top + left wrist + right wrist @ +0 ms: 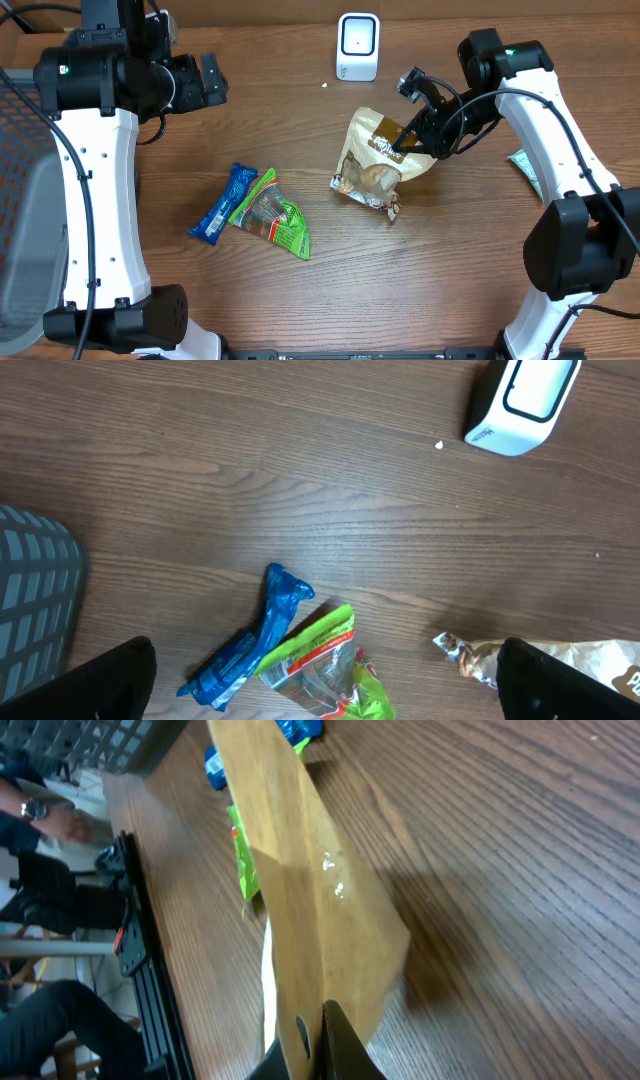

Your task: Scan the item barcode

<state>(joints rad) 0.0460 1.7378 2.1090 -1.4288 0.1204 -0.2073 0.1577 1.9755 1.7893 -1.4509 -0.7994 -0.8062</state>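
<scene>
Two loose pkts sit nearest the robot's side of the table [300, 300]: blue pkt [222, 203] and green pkt [272, 212], touching each other, both well nearside-left of the scanner [358, 45]. Neither is in hand.

Next out is the brown snack bag [372, 160], nearside of scanner and slightly to its right. Right end effector [408, 140] is pressed together on the bag's upper right edge, pinching it. Right wrist view shows a plain brown face running away from the pinch, no barcode visible on it. Bag's long axis slants from the pinch down-left toward the loose pkts, i.e. pointing away from scanner. Lower end sits low over the table; can't tell if it touches.

Teal item [522, 165] lies well right of scanner, partly hidden by the right arm.

Left end effector [213, 80] is spread wide, empty, hovering left of scanner and well apart from the bag.

Farthest is the scanner itself, white, near the far table edge, pale window with a dark rim showing from above.

Judgement: step = bringing bag to scanner, approx mid-task, no scan pose yet. Right arm is nearer and already has the bag. Scanner lies farside and a bit left of the right end effector, but next move is prob to open that end effector and let go of the bag, then grip again. Which face carries the code is unkn.
</scene>
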